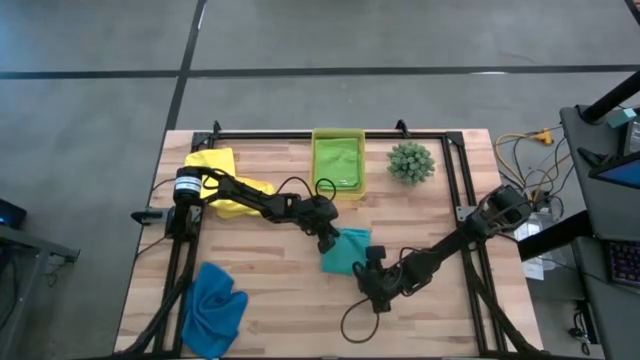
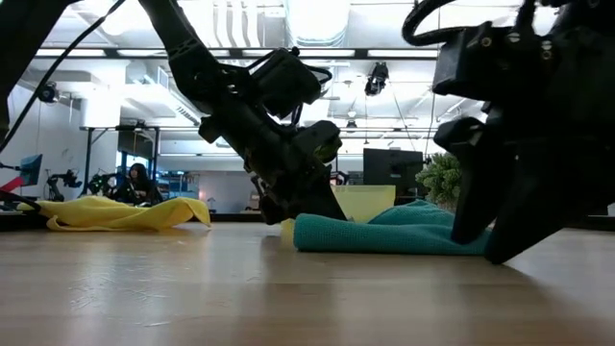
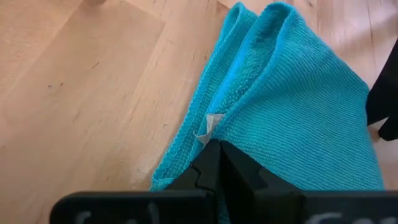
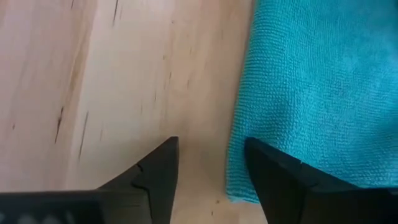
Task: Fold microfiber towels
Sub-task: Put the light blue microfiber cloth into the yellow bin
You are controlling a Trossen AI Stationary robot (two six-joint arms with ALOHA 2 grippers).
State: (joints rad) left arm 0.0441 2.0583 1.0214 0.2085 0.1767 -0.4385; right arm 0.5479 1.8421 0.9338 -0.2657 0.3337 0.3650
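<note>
One camera looks straight down, one sits low on the counter, two ride wrists; all see the teal towel.

Translucent yellow-green bin at table's twelve o'clock edge; spiky green plant at its three o'clock.

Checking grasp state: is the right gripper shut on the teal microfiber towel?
No. The right gripper is open, over bare wood beside the teal microfiber towel edge.

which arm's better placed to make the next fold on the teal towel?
Left, probably. The left end effector is shut on the teal towel at its edge. The right end effector is open, over bare table beside the towel's edge, gripping nothing.
</note>
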